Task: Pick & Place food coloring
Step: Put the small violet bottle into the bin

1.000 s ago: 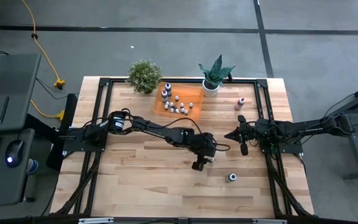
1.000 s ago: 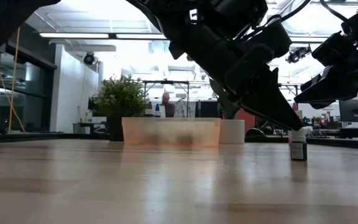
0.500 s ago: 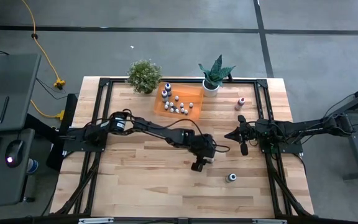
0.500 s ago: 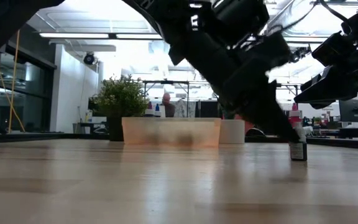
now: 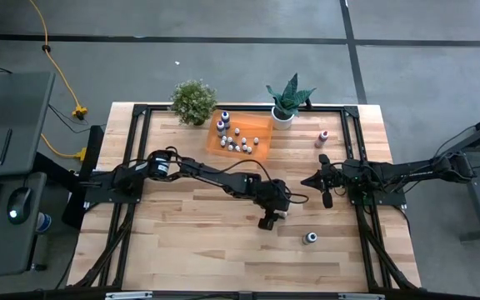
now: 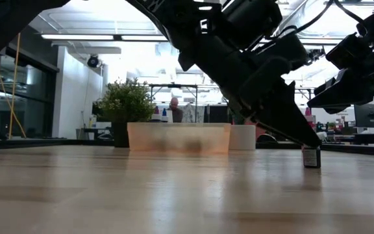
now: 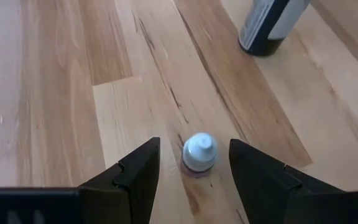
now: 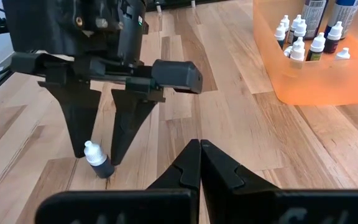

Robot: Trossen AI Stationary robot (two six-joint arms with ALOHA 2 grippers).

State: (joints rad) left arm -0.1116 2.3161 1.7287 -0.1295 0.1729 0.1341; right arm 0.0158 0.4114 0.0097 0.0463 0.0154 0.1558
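Right now I have the left gripper [image 5: 267,222] reaching out near the middle of the table [image 5: 182,242], fingers spread apart and pointing down with a small white-capped bottle [image 7: 199,153] standing upright between them; neither finger touches it in the left wrist view. A second, dark-bodied bottle [image 5: 310,238] stands on the wood at about four o'clock from that gripper, near but apart. The orange tray [image 5: 261,127] sits at twelve o'clock, between the two potted plants [image 5: 194,101], holding a cluster of bottles [image 5: 234,137]. A pink bottle [image 5: 324,137] stands alone at about two o'clock from the left gripper. My right gripper [image 5: 324,185] waits at three o'clock, its fingers pressed together, holding nothing.
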